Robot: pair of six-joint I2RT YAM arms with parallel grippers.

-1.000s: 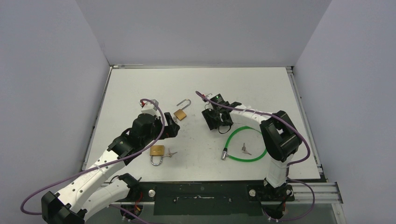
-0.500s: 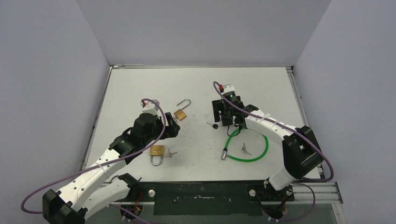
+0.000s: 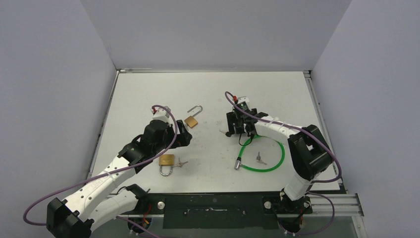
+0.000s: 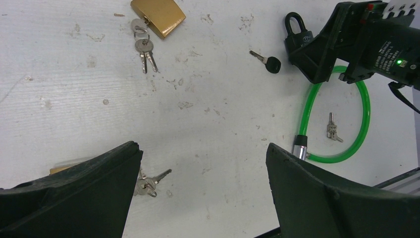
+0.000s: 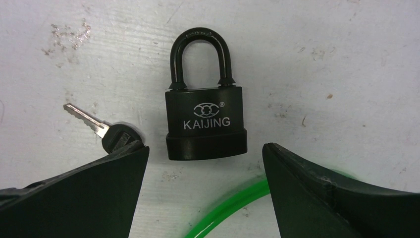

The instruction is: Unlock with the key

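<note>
— Right gripper [image 3: 238,126] first, seen from above: I hold it spread over the middle of the white surface [image 3: 148,94], and it grips nothing.
— What lies around it?
— A black-headed key [image 3: 225,132] just to its left. On the near side a glossy green cable [image 3: 262,170] is curled into a loop, with a small key bunch [image 3: 259,158] inside. My left gripper [image 3: 184,135] is parted too and empty. It sits between an open brass padlock [image 3: 191,121], its steel shackle swung up, and a second brass padlock [image 3: 167,160] nearer my base.
— And your left wrist camera?
— Matte black wedge fingers [image 4: 69,198] in both lower corners, wide apart, with scuffed, speckled surface between them. The cable ends in a metal ferrule [image 4: 300,151]. At the top right my other gripper stands over a black padlock [image 4: 297,32], whose shackle pokes out beyond it.
— The right wrist camera?
— There the black padlock lies flat between my parted fingers, touching neither. It has a squat body, a flared foot, white "KAIJING" lettering, and an arched shackle with both legs seated in the body. The key lies beside it on the surface, a gap between them: toothed silver blade, rounded black head at the edge of one finger. A curve of the green cable crosses the bottom.
</note>
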